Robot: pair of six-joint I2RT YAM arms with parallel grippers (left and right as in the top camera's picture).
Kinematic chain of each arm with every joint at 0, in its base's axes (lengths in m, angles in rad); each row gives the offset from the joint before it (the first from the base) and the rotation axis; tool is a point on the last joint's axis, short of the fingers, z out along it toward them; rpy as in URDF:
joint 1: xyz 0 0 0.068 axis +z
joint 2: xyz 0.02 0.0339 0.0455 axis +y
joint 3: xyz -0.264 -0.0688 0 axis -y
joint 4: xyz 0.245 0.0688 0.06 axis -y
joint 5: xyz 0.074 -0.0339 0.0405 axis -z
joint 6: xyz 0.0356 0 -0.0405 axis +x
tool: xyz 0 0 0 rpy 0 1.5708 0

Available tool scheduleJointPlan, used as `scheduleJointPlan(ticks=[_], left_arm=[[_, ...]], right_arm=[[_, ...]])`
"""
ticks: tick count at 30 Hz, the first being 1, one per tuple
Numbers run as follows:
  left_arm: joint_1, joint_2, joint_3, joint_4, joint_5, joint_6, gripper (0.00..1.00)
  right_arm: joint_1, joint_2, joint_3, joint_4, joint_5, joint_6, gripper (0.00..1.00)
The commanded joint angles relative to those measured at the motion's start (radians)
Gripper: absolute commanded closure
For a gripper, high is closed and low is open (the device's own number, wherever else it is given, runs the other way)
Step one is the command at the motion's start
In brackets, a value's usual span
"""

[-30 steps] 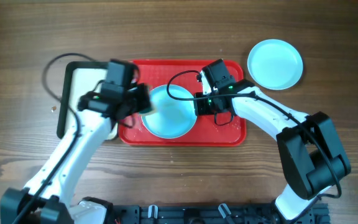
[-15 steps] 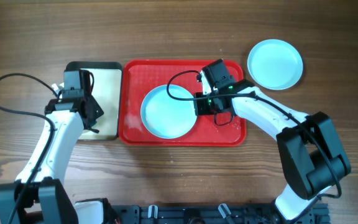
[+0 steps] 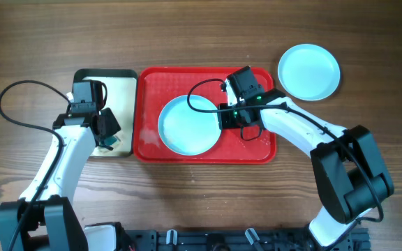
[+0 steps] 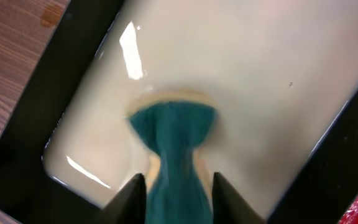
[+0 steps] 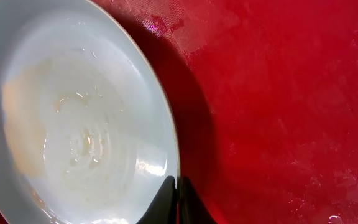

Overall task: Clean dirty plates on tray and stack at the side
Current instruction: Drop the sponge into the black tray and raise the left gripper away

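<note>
Smeared tan inside, the pale blue plate (image 5: 73, 124) sat pinched at its rim by the right gripper (image 5: 176, 200), while the left gripper (image 4: 179, 190) stood with jaws parted astride a teal sponge (image 4: 173, 127).

Wooden table (image 3: 187, 35) bears red tray (image 3: 257, 148), cream tray (image 3: 121, 89), two plates (image 3: 309, 72).

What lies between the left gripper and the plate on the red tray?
Overhead view: only the cream tray's black rim and a bare strip of red tray floor separate the left gripper from the pale blue plate.
</note>
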Motion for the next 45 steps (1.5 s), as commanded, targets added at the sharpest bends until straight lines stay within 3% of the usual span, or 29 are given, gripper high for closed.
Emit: scheduleJointPlan(ticks=[1, 12, 15, 23, 31, 45], left_arm=[[0.003, 0.004, -0.012, 0.004, 0.004, 0.010, 0.42], [0.011, -0.079, 0.074, 0.015, 0.000, 0.010, 0.16], [0.011, -0.127, 0.109, 0.043, -0.045, 0.011, 0.00], [0.011, -0.193, 0.111, 0.083, -0.105, 0.011, 0.00], [0.011, -0.193, 0.111, 0.080, -0.105, 0.011, 0.00], [0.011, -0.193, 0.111, 0.080, -0.105, 0.011, 0.00]], right_arm=[[0.006, 0.016, -0.005, 0.006, -0.004, 0.006, 0.96], [0.006, 0.016, -0.006, 0.007, -0.004, 0.006, 0.94], [0.006, 0.016, -0.005, 0.006, -0.004, 0.007, 0.87], [0.006, 0.016, -0.005, 0.008, -0.004, 0.015, 0.82], [0.006, 0.016, -0.006, 0.017, 0.003, 0.034, 0.67], [0.006, 0.035, -0.005, 0.029, 0.003, 0.059, 0.67]])
